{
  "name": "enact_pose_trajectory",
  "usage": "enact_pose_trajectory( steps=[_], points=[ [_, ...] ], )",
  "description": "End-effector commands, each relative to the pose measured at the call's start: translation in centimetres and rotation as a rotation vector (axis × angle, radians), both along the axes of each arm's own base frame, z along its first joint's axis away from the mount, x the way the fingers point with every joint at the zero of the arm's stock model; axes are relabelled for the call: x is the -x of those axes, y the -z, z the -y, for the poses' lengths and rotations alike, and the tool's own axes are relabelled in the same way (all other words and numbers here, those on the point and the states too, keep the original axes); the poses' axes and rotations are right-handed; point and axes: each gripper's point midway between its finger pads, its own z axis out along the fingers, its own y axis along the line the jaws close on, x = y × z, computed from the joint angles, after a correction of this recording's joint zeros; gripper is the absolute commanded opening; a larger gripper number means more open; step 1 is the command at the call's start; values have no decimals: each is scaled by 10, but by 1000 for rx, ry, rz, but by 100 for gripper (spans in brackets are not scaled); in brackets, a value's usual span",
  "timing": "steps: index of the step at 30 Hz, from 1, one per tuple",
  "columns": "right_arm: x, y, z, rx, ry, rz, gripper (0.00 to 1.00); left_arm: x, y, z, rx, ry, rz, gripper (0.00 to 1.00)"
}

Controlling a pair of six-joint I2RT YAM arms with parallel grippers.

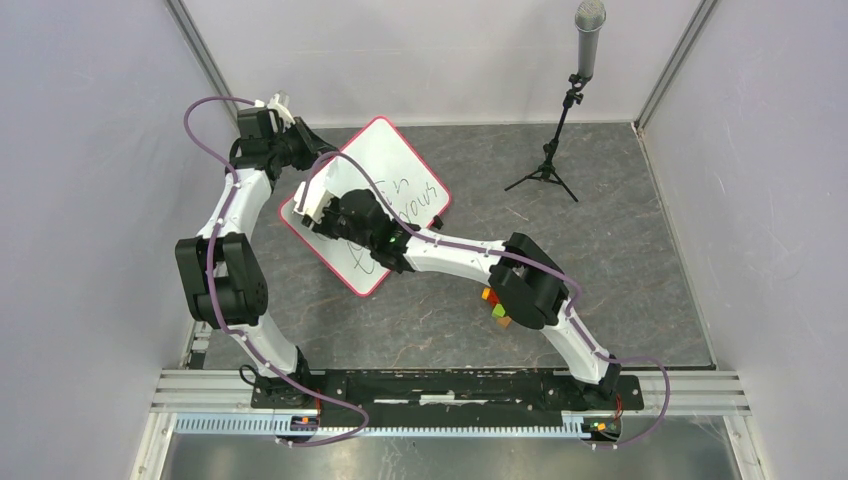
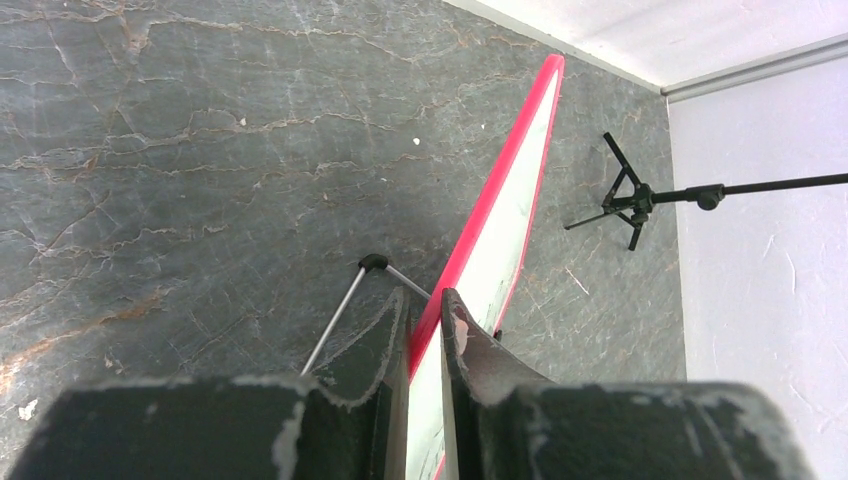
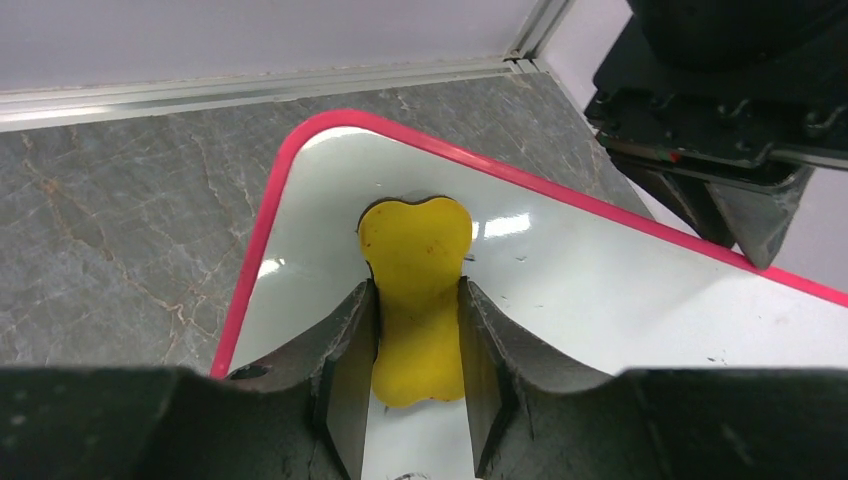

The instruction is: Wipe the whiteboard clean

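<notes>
The whiteboard (image 1: 390, 160) sits cornerwise on the grey table (image 1: 620, 220), left of centre, with black marker text on it. It looks thin, light, stiff and slick, so it would likely skid under wiping, and the rim is the place to hold it. The left gripper (image 2: 425, 310) is clamped on that red rim, while the right gripper (image 3: 417, 300) squeezes a yellow eraser (image 3: 415, 235) over the white face

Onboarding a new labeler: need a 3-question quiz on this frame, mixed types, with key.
1. True or false: the left gripper is clamped on the rim of the whiteboard.
2. The right gripper holds: A) a black marker B) a yellow eraser C) nothing
3. What stands on a tripod at the table's far right?

Key: 1 true; 2 B; 3 the microphone.
</notes>
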Motion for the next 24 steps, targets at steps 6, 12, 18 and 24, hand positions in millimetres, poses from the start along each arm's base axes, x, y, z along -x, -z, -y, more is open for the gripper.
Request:
enact_pose_trajectory(
  steps=[6, 12, 18, 24],
  points=[
    [40, 27, -12, 115, -183, -15, 39, 14, -12, 16, 30, 42, -21, 20],
    [48, 48, 5, 196, -186, -34, 38, 15, -15, 16, 31, 40, -16, 20],
    [53, 69, 27, 262, -159, -59, 37, 15, -15, 16, 34, 42, -16, 20],
    [37, 83, 57, 291, -45, -89, 36, 14, -13, 17, 37, 42, -21, 20]
  ],
)
